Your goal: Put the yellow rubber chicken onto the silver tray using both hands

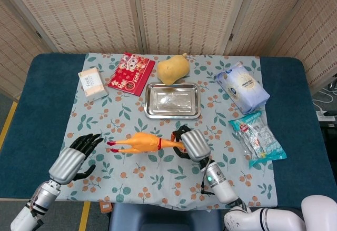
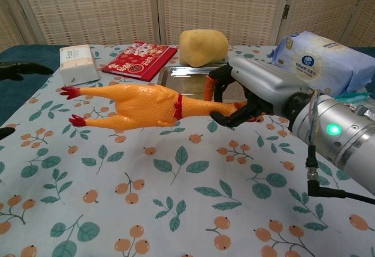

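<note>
The yellow rubber chicken (image 1: 138, 142) (image 2: 135, 103) hangs level above the cloth, red feet pointing left. My right hand (image 1: 194, 143) (image 2: 258, 90) grips its neck and head end. The silver tray (image 1: 172, 100) (image 2: 176, 75) lies behind the chicken, with nothing on it; in the chest view the hand and chicken cover much of it. My left hand (image 1: 73, 159) hovers at the cloth's left front with its fingers spread, a short way left of the chicken's feet and holding nothing. In the chest view only its dark fingertips (image 2: 23, 68) show at the left edge.
Behind the tray sit a yellow plush lump (image 1: 172, 69), a red booklet (image 1: 131, 72) and a white tissue box (image 1: 91, 82). A blue-white wipes pack (image 1: 241, 88) and a snack bag (image 1: 258, 138) lie at the right. Floral cloth (image 1: 158, 178) covers the table's middle.
</note>
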`<action>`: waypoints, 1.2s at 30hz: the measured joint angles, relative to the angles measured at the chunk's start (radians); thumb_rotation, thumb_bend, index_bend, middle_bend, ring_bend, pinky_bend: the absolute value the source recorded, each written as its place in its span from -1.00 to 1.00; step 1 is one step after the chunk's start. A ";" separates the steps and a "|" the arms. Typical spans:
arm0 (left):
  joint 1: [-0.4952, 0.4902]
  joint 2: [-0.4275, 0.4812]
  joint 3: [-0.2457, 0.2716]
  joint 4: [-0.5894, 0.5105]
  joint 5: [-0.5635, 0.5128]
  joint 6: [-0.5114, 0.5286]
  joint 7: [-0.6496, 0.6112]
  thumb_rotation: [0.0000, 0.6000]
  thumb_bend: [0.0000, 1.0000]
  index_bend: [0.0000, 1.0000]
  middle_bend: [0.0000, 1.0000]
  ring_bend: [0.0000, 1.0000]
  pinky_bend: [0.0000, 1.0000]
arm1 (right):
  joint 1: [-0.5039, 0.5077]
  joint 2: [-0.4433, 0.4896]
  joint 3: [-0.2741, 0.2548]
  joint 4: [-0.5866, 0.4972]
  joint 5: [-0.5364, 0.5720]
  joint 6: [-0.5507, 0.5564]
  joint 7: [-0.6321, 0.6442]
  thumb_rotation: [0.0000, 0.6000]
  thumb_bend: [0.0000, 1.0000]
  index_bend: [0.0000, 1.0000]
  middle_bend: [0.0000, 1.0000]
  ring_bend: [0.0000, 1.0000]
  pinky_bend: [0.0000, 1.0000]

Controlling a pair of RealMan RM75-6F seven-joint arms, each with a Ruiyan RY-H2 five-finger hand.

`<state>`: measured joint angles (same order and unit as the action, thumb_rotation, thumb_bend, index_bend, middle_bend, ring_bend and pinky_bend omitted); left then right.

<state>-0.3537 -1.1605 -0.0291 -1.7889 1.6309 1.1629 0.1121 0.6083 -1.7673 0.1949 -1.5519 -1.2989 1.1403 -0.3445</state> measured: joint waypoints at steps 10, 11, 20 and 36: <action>-0.130 -0.077 -0.070 -0.109 -0.156 -0.156 0.185 1.00 -0.30 -1.00 -1.00 -1.00 -0.71 | 0.050 -0.089 0.044 0.005 0.039 0.005 -0.096 1.00 -0.17 0.94 0.51 0.70 1.00; -0.139 -0.091 -0.078 -0.108 -0.172 -0.158 0.199 1.00 -0.30 -1.00 -1.00 -1.00 -0.71 | 0.053 -0.096 0.047 0.004 0.039 0.010 -0.104 1.00 -0.17 0.94 0.51 0.70 1.00; -0.234 -0.218 -0.143 -0.070 -0.395 -0.197 0.277 1.00 -0.31 -1.00 -1.00 -1.00 -0.69 | 0.074 -0.151 0.066 0.012 0.046 0.051 -0.177 1.00 -0.17 0.94 0.51 0.70 1.00; -0.314 -0.290 -0.183 0.002 -0.506 -0.178 0.292 1.00 -0.31 -1.00 -1.00 -1.00 -0.65 | 0.084 -0.184 0.065 0.033 0.023 0.089 -0.198 1.00 -0.17 0.94 0.51 0.70 1.00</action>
<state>-0.6681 -1.4508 -0.2117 -1.7866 1.1246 0.9847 0.4036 0.6925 -1.9509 0.2603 -1.5193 -1.2758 1.2295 -0.5428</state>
